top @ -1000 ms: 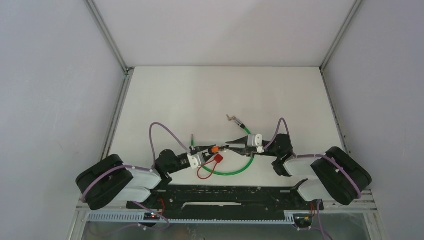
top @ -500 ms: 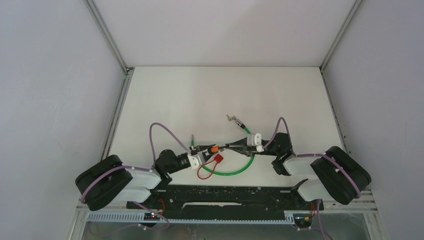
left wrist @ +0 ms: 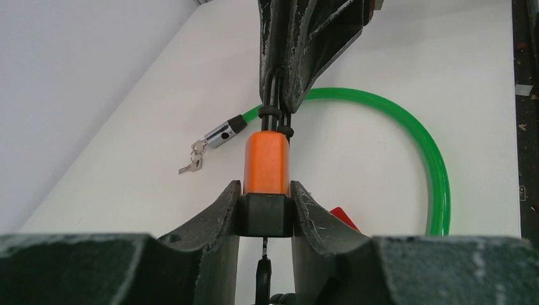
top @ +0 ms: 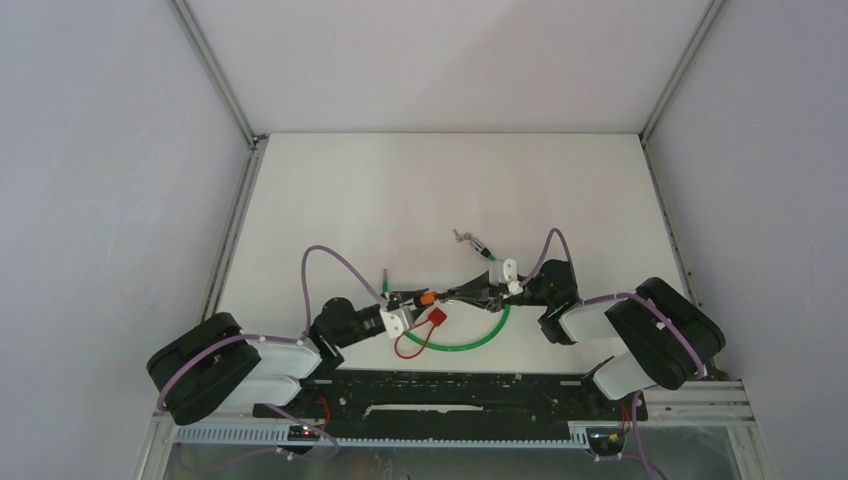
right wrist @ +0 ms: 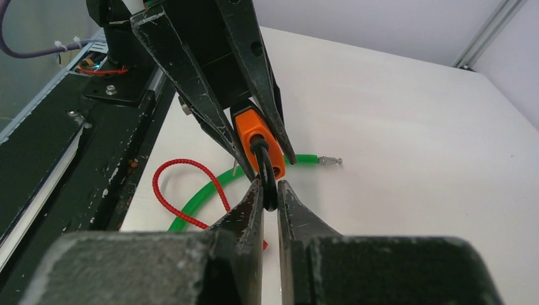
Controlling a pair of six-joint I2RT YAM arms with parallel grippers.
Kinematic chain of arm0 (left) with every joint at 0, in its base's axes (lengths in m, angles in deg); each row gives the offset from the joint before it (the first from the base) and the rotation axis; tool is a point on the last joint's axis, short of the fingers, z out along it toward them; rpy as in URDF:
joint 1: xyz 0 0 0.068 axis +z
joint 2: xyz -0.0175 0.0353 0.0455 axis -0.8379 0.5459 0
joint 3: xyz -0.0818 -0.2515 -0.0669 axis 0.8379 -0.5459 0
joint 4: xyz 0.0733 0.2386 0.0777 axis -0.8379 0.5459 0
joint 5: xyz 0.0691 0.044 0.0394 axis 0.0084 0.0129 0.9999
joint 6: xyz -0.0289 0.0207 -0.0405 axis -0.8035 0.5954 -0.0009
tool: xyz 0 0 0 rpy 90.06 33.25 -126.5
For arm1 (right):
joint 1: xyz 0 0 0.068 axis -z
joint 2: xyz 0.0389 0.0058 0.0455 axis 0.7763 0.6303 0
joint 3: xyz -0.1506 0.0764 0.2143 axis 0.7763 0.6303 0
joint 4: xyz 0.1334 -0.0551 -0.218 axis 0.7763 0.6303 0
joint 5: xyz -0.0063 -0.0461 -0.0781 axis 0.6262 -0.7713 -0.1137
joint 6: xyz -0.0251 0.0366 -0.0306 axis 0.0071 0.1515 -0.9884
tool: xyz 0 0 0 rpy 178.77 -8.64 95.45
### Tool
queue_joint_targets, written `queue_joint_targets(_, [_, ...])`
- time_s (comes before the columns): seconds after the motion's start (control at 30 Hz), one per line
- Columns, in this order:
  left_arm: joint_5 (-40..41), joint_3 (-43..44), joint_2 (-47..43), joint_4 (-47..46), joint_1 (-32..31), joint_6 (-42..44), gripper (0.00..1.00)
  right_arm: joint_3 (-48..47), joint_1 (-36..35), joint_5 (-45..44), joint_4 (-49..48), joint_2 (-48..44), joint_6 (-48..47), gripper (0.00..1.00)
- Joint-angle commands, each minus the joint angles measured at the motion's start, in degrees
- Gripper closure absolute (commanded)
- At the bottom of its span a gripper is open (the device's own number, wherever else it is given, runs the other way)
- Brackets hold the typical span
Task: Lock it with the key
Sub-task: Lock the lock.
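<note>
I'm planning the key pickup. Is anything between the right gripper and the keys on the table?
Nothing visible blocks the keys; only the green cable's end lies beside them. The right gripper is shut on the padlock's shackle, though.

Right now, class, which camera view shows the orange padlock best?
Left wrist view: the orange padlock sits close and centred. The right wrist view shows one end, partly hidden; top external, an orange speck.

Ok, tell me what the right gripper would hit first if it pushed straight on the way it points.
The orange padlock body. The right gripper is shut on the black shackle, and the body sits directly beyond, clamped in the left gripper. The gap looks short, though depth is hard to judge.
</note>
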Motion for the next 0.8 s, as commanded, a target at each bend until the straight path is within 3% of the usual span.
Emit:
queue_joint_targets(0.0, [-2.1,3.5,-0.2,-3.9,-0.6,0.7,1.0,-2.6,-1.3,2.8,-5.8,1.6,2.6,1.0])
queue_joint_targets(0.5, [-10.1,5.2,1.5,-2.5,-0.9,-0.1,1.0,-2.7,-3.6,-2.2,0.1,0.1,-2.8,1.0])
queue_joint_targets(0.77, [-10.5,5.0,1.3,-2.7,-0.9,-0.2,1.0,-2.7,-4.8,-4.5,3.3,-0.8,-6.2,1.0])
